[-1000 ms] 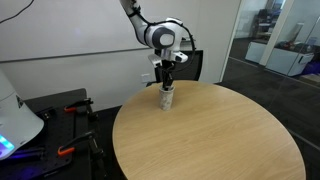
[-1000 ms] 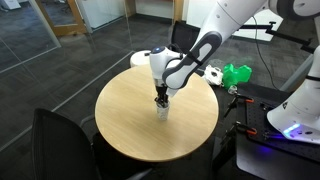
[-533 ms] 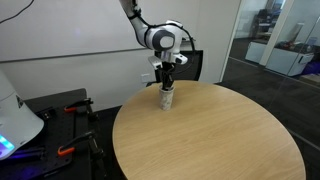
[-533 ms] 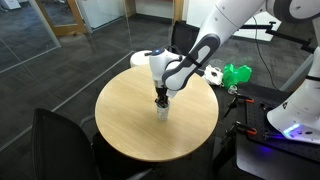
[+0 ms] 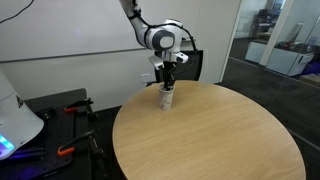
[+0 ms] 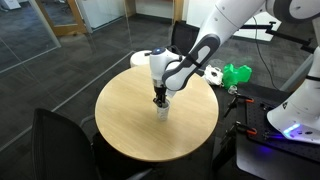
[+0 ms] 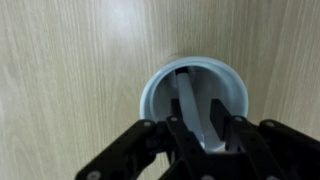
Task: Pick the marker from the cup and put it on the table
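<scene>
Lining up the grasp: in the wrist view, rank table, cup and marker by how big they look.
1. The table, filling the frame.
2. The cup, its rim a ring mid-frame.
3. The marker, a thin strip inside the cup.

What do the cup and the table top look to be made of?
The cup looks like paper or thin plastic: matte white with a thin rim. The table looks like wood or wood-look laminate: light tan and smooth, with fine straight grain lines.

White wall, glass partition, dark floor, black chair.
</scene>
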{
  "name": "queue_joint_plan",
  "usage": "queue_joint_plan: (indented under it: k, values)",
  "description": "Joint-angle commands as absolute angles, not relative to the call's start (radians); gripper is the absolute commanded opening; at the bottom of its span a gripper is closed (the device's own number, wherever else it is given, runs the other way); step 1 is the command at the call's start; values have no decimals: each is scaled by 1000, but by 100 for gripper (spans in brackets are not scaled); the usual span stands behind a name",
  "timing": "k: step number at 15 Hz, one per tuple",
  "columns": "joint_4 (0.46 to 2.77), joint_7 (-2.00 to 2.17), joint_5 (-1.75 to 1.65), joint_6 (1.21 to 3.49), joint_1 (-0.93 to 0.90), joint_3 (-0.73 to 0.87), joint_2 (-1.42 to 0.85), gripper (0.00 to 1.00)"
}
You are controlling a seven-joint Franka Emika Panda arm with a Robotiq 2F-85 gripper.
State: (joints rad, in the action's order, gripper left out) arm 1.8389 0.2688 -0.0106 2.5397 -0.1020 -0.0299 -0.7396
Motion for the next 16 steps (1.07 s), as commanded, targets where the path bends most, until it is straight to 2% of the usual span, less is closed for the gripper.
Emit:
queue_joint_plan:
  k: [1,16]
  values:
    - [1833,225,16,2568,-99,-33,-739,34]
    - [1827,226,14,2596,-102,-29,-749,36]
